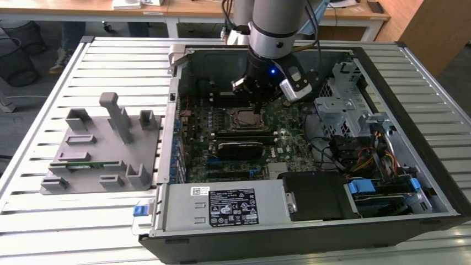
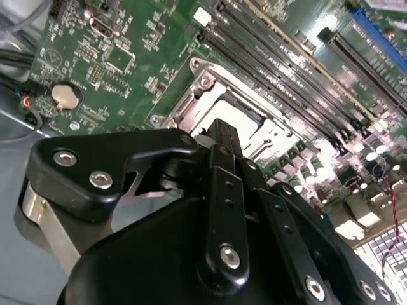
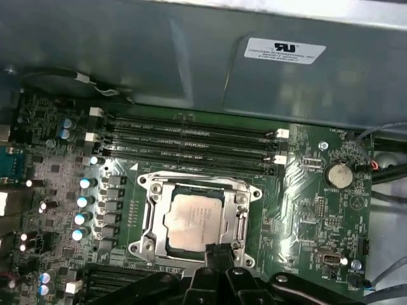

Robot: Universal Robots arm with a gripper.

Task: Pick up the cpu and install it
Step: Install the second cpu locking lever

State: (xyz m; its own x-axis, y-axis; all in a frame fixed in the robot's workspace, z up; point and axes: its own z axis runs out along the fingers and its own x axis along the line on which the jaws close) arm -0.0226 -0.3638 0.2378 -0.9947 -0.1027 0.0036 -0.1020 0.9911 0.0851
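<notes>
Motherboard point(image 1: 287, 138): arm vertical, gripper point(image 3: 217, 249) above socketed cpu point(image 3: 194, 219).

light: even, bright | glare: motherboard point(image 2: 331, 146) blown out | blur: near pincer point(image 2: 219, 136) soft

One cpu point(image 3: 193, 220), one gripper point(image 3: 219, 255), eight memory slots point(image 3: 191, 143).

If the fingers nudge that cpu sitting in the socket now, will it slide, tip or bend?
The cpu looks like a flat metal-topped plate, so probably stiff, not bendy. It lies low inside the socket frame, so tipping seems unlikely and sliding limited. Its smooth top may be slippery.
</notes>
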